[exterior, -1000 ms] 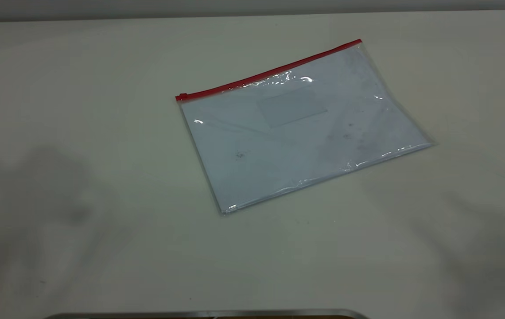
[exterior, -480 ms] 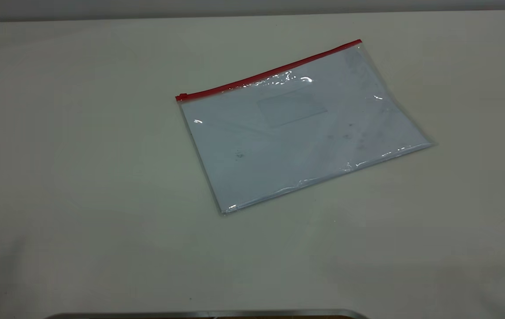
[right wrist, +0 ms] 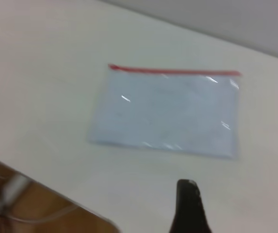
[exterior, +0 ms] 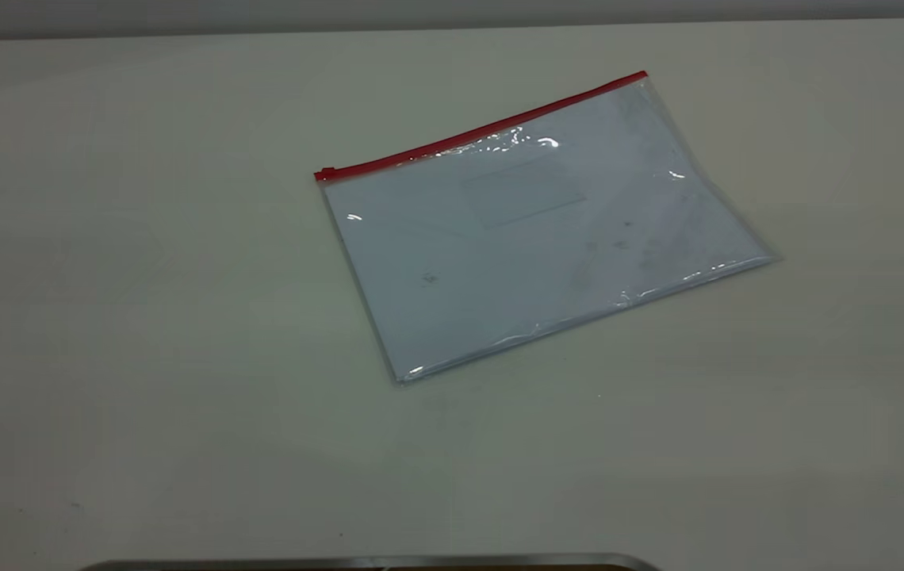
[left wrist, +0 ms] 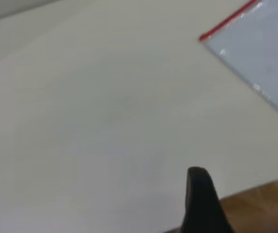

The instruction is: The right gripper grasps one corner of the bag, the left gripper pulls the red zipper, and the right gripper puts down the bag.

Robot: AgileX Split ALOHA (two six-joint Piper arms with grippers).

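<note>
The bag lies flat on the white table, right of centre and turned at an angle, with white sheets inside. Its red zipper runs along the far long edge, and the small slider tab sits at the left end. Neither gripper appears in the exterior view. In the left wrist view a black part of the left gripper hangs near the table's edge, far from the bag. In the right wrist view the right gripper hovers well short of the bag and nothing touches the bag.
Bare table surrounds the bag on all sides. A grey metal rim runs along the near edge in the exterior view. Brown floor shows past the table's edge in the left wrist view, and brown floor in the right wrist view.
Dark shadows on the table at the front left and right have faded away. The bag has not moved.
</note>
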